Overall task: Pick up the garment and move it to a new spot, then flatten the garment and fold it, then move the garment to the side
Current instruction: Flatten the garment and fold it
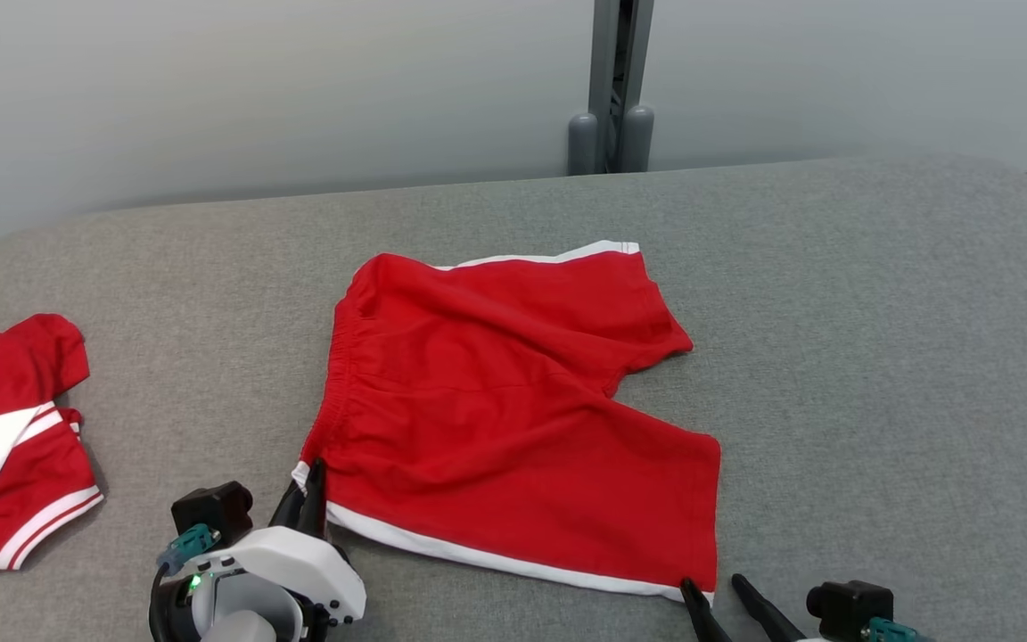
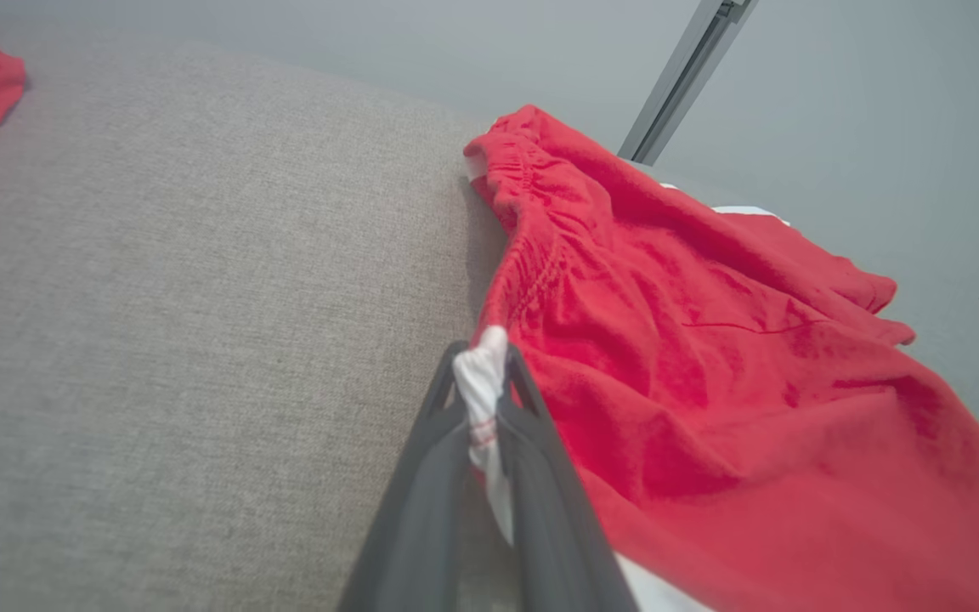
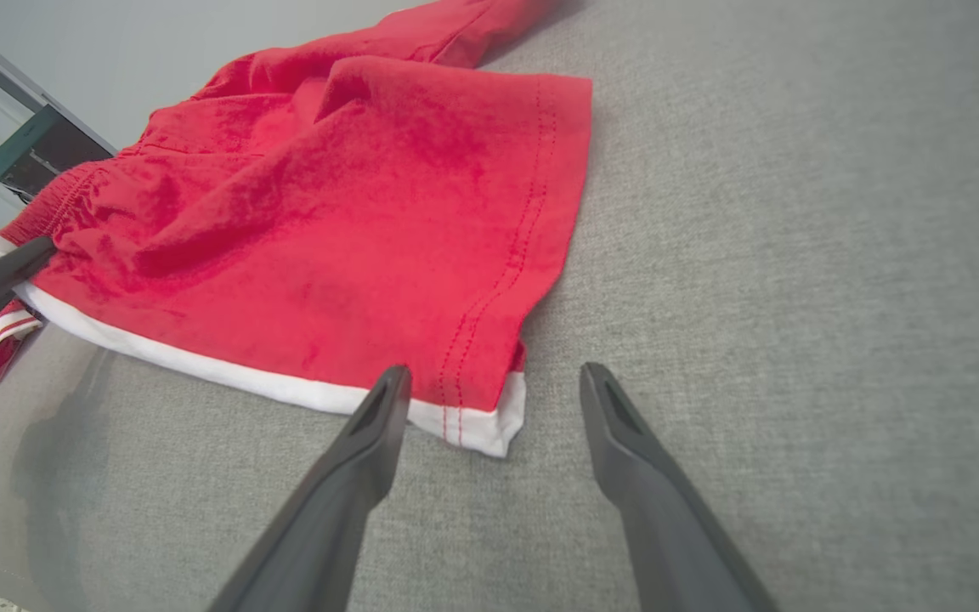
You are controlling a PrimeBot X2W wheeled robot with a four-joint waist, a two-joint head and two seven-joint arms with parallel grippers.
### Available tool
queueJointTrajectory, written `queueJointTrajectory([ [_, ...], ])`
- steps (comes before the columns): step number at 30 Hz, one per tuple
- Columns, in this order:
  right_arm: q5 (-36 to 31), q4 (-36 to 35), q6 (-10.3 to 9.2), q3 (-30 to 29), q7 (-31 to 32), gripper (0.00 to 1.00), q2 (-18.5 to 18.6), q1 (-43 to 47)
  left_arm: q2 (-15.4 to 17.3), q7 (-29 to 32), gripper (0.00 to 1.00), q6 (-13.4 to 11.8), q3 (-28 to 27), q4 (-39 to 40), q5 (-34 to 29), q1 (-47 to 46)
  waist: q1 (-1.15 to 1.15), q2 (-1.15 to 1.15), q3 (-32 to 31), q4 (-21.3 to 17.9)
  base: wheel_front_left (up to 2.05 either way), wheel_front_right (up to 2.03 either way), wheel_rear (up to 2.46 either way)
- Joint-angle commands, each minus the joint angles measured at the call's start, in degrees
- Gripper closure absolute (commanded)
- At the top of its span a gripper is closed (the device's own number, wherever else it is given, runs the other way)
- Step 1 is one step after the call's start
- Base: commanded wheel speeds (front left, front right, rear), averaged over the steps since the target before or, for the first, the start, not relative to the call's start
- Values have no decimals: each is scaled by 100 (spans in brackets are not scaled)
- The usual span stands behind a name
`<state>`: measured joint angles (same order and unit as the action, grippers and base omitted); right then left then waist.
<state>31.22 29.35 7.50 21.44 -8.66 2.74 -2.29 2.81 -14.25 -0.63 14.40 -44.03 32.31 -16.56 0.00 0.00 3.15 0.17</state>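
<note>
The garment (image 1: 505,410) is a pair of red shorts with white side stripes, spread on the grey cushion with its waistband to the left. My left gripper (image 1: 310,486) is shut on the garment's near waistband corner; in the left wrist view the white stripe (image 2: 483,387) is pinched between the dark fingers (image 2: 421,476). My right gripper (image 1: 717,584) is open at the near leg hem corner. In the right wrist view that white-trimmed corner (image 3: 489,425) lies between the spread fingertips, one finger (image 3: 370,425) to its left and the other (image 3: 625,433) to its right.
Another red and white garment (image 1: 5,437) lies at the cushion's left edge. The grey cushion (image 1: 879,357) spreads wide to the right and behind. A pale wall with a grey post (image 1: 616,80) stands beyond the far edge.
</note>
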Motion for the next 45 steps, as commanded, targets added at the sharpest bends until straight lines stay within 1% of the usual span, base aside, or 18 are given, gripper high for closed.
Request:
queueJointTrajectory([
  [1,32,70,-1,23,-53,0,31,-85,25,-8,100,-43,20,54,17,52,0,0,1,30,0,0,0],
  [4,136,270,-1,75,-69,0,31,-185,25,39,100,-60,73,160,48,83,0,0,7,88,0,0,0],
  [7,48,478,-1,209,-61,0,30,-308,24,97,100,-34,100,265,106,96,0,0,25,128,0,0,0],
  [11,146,749,-3,210,-116,0,34,-406,24,146,100,-87,152,383,109,139,0,0,39,180,0,0,0],
  [12,201,817,-4,234,-68,4,34,-420,26,154,100,-96,161,410,110,142,0,0,46,192,0,0,0],
  [13,219,865,-4,257,-61,65,34,-442,30,173,100,-95,169,439,111,142,0,0,55,203,0,0,0],
  [14,242,889,-4,285,-85,100,31,-465,33,176,100,-101,176,469,116,143,0,0,63,212,0,0,0],
  [18,295,866,-1,392,-236,100,21,-537,60,214,100,-119,179,561,150,180,0,0,60,224,0,0,0],
  [22,327,689,-1,392,-362,100,29,-581,87,278,100,-132,202,653,163,233,0,0,-32,190,0,0,0],
  [25,217,505,-1,216,-436,100,40,-604,85,379,100,-77,178,806,268,315,0,0,-142,141,0,0,0],
  [28,154,189,-1,-15,-442,100,148,-606,81,560,100,-41,122,1062,454,377,0,0,-275,81,0,0,0],
  [29,154,189,-1,-15,-442,100,148,-606,81,560,100,-41,122,1062,454,377,0,0,-275,81,0,0,0],
  [32,64,-277,-1,-241,-365,100,311,-629,72,850,100,-10,-25,1439,828,441,0,0,-390,16,0,0,0],
  [35,-86,-830,-1,-500,-254,100,451,-681,54,1194,100,-93,-126,1911,1144,424,0,0,-468,-49,0,0,0],
  [39,-233,-1675,-1,-814,-54,100,554,-787,56,1740,100,-171,-145,2593,1418,347,0,0,-560,-102,0,0,0],
  [45,-376,-2853,-1,-1229,427,100,613,-924,73,2525,100,-454,-182,3648,1799,216,0,0,-637,-150,0,0,0],
])
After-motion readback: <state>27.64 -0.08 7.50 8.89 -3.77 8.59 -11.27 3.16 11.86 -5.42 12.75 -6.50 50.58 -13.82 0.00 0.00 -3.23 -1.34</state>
